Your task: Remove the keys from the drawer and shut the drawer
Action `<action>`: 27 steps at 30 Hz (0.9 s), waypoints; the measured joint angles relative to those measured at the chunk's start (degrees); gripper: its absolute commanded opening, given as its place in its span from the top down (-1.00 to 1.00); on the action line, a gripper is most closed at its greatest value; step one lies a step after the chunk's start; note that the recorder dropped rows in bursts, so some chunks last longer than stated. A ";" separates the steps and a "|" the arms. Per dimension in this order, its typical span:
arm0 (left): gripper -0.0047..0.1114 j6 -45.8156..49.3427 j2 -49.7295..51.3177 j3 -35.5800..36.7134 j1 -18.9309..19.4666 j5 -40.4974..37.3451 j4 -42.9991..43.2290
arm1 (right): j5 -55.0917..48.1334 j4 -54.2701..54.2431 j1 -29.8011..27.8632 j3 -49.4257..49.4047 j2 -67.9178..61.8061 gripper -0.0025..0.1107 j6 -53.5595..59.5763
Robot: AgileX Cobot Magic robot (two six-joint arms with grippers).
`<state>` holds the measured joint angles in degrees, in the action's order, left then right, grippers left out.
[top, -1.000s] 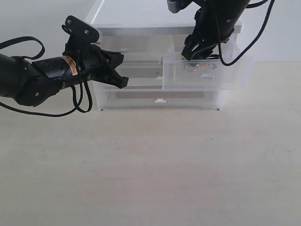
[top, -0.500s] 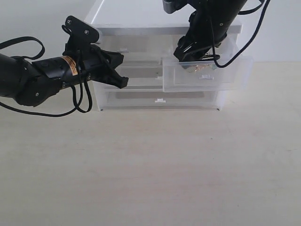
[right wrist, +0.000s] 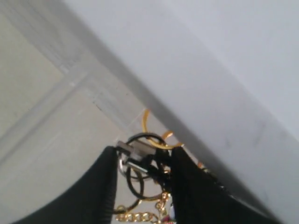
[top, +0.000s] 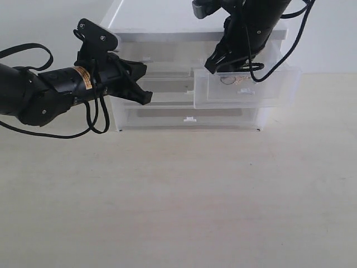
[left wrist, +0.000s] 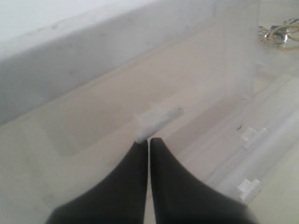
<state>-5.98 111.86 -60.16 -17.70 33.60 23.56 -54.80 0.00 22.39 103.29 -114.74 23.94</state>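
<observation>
The right half-width drawer (top: 251,96) stands pulled out of the white drawer unit (top: 167,22). The keys (top: 233,80) show through its translucent front as gold rings and chain. My right gripper (top: 215,66) reaches down into the drawer; in the right wrist view its fingers (right wrist: 105,186) press on the silver clasp and black strap of the keys (right wrist: 145,158). My left gripper (top: 143,69) hangs shut and empty in front of the left twin drawer, its tips (left wrist: 149,142) just short of that drawer's tab handle (left wrist: 159,119). The left wrist view also shows the keys (left wrist: 280,35) far off.
Two full-width drawers sit below the small ones, their tab handles (top: 189,119) facing the table. The pale wooden table (top: 178,201) spreads in front of the unit. Black cables loop from both arms, one (top: 95,120) hanging low on the left.
My right gripper dipped into the drawer, tilting it, and has now gone a little further down and leftward; the keys have shifted left with it. The left arm has not moved.
</observation>
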 measured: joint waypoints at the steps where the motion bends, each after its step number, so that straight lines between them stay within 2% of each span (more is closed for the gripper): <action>1: 0.85 0.00 0.00 0.00 0.00 0.00 0.00 | 0.43 0.62 0.00 0.00 0.00 0.96 0.00; 12: 0.85 0.00 0.00 0.00 0.00 0.00 0.00 | 1.78 2.49 0.00 0.00 0.37 0.96 -0.16; 24: 0.85 0.00 0.00 0.00 0.00 0.00 0.00 | -2.27 3.46 -0.11 0.00 2.88 0.94 2.33; 25: 0.85 0.00 0.00 0.00 0.00 0.00 0.00 | -2.13 3.46 -0.11 0.00 2.88 0.85 2.33; 27: 0.85 0.00 0.00 0.00 0.00 0.00 0.00 | -2.08 3.46 -0.11 0.00 2.88 0.44 2.59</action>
<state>-5.98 111.86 -60.16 -17.70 33.60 23.56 -56.89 3.46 22.27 103.29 -111.86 26.53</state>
